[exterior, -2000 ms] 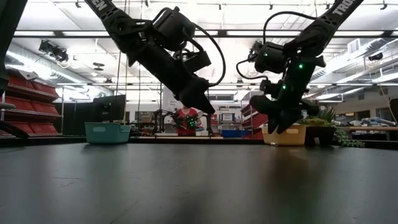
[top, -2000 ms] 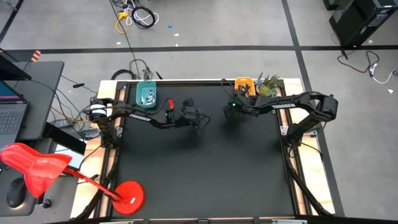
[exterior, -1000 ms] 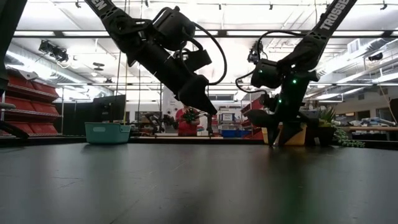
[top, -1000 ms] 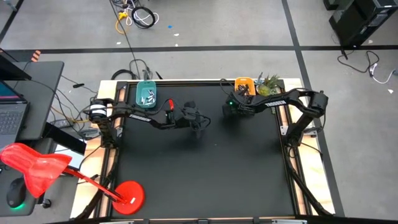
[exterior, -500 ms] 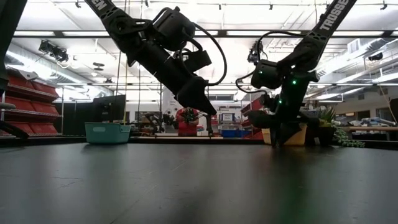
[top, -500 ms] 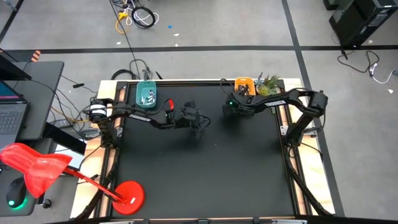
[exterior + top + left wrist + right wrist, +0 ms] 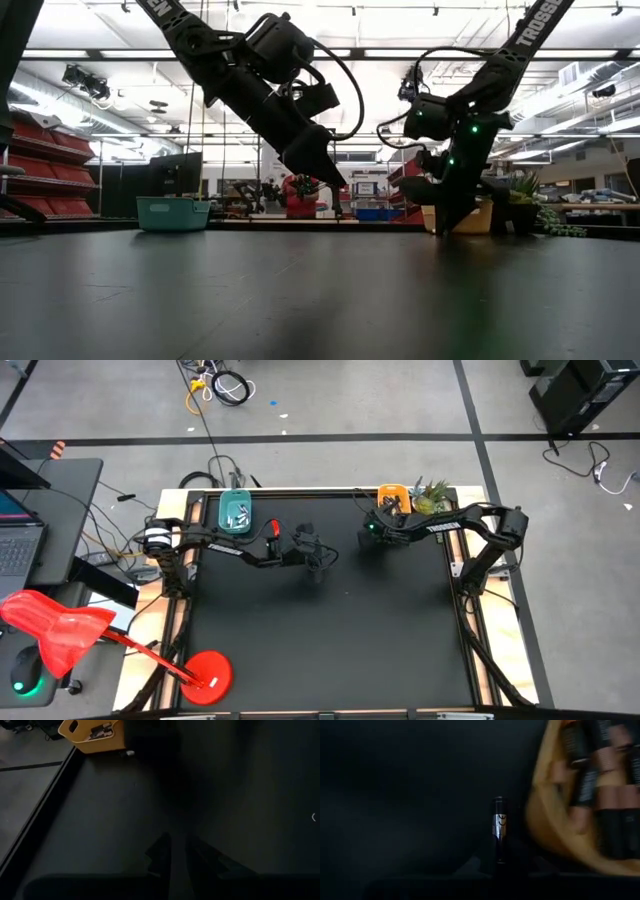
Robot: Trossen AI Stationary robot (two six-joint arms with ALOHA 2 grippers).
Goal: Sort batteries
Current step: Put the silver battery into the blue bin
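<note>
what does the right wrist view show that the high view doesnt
Only the right wrist view: a dark battery lying on the table between the right gripper's open fingers, and dark batteries lying in the yellow tray.

Only the high view: the teal tray holding pale batteries, the left gripper over the black table, and a small plant.

Both: the yellow tray and the table.

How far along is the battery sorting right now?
Mostly done, it seems: pale batteries lie in the teal tray and dark batteries fill the yellow tray. In hand: the right gripper, next to the yellow tray, is open around a dark battery on the mat. The left gripper hangs mid-table, holding nothing visible. Left: dropping that one in; no other loose batteries show on the mat.
</note>
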